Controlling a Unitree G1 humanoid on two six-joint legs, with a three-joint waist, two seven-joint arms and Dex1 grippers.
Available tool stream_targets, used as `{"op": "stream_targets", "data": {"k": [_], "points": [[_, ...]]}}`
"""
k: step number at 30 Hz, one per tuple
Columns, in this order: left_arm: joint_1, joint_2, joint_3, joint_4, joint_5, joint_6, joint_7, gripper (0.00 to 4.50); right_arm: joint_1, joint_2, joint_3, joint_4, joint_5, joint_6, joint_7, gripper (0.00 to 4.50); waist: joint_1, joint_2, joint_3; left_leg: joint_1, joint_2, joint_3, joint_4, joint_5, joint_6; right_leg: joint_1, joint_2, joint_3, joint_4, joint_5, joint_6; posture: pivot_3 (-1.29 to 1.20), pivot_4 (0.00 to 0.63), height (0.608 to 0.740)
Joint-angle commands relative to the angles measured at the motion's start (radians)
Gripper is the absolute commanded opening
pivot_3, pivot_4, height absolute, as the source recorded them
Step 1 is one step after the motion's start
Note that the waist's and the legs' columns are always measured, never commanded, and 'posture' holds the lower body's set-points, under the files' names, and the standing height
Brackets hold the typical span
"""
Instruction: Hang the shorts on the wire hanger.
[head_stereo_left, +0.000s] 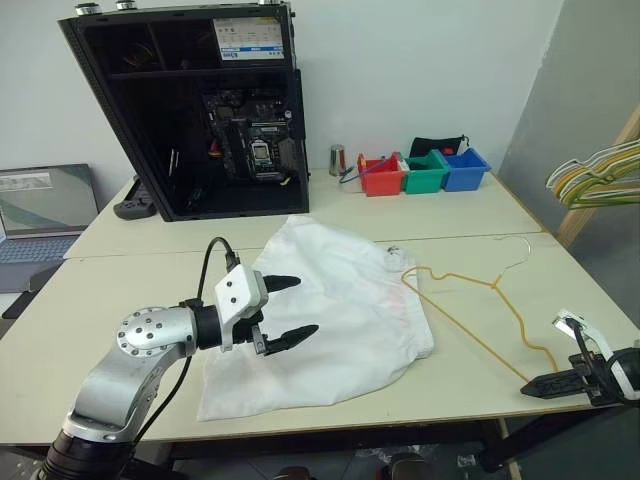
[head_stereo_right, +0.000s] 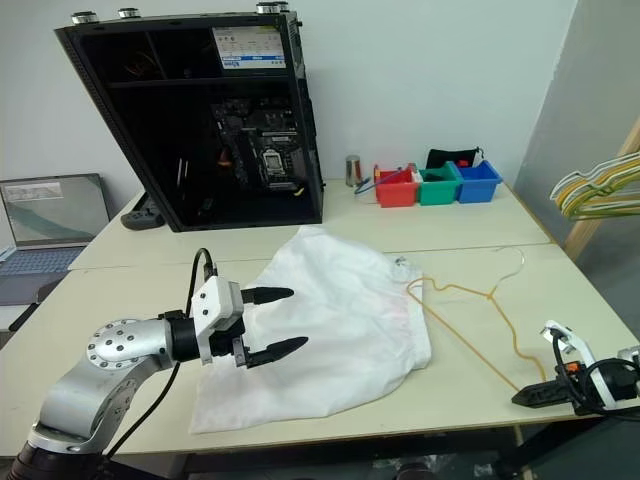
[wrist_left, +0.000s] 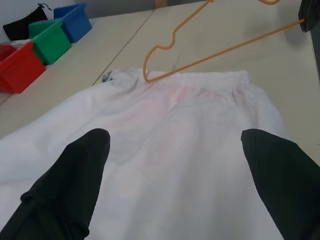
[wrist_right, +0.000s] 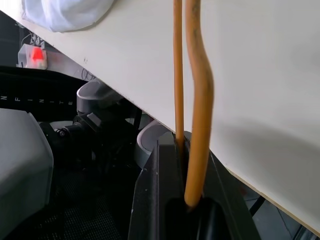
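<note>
Left eye view: left gripper (head_stereo_left: 290, 312) spread wide above shorts (head_stereo_left: 330, 320); right gripper (head_stereo_left: 537, 385) clamped on wire hanger (head_stereo_left: 470, 310) corner, shorts well leftward.

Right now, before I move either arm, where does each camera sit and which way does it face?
Left and right eye views: on the head, looking forward and down over the table; both arms show, left claw open above the shorts, right claw at the near table edge.
Left wrist view: looks along its open fingers across the shorts toward the wire hanger.
Right wrist view: looks along its shut claw gripping the hanger wire at the table edge.
Shared: shorts and hanger.
</note>
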Motion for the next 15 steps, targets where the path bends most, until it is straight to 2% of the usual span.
{"op": "stream_targets", "data": {"k": [1, 5, 15], "points": [[-0.005, 0.01, 0.03, -0.021, -0.013, -0.006, 0.009, 4.49, 0.024, -0.037, -0.038, 0.033, 0.014, -0.015, -0.003, 0.0, 0.002, 0.0, 0.0, 0.0, 0.0, 0.0, 0.0, 0.0, 0.0, 0.0, 0.0, 0.0, 0.0, 0.0, 0.0, -0.08, 0.015, 0.74], [-0.027, 0.01, 0.021, 0.007, -0.005, -0.016, 0.001, 4.49, 0.083, -0.047, -0.055, 0.048, 0.022, -0.027, -0.008, 0.0, 0.006, -0.001, 0.0, 0.0, 0.0, 0.001, 0.0, 0.0, 0.0, 0.0, 0.0, 0.0, 0.0, 0.0, 0.0, -0.09, 0.019, 0.74], [-0.021, 0.02, 0.018, 0.017, 0.001, -0.033, -0.018, 4.49, 0.081, -0.027, -0.089, -0.043, 0.092, 0.015, -0.03, 0.0, 0.004, -0.002, 0.003, 0.001, 0.001, 0.002, 0.0, 0.0, 0.0, 0.0, 0.0, 0.0, 0.0, 0.0, 0.0, -0.1, 0.026, 0.74]]}}
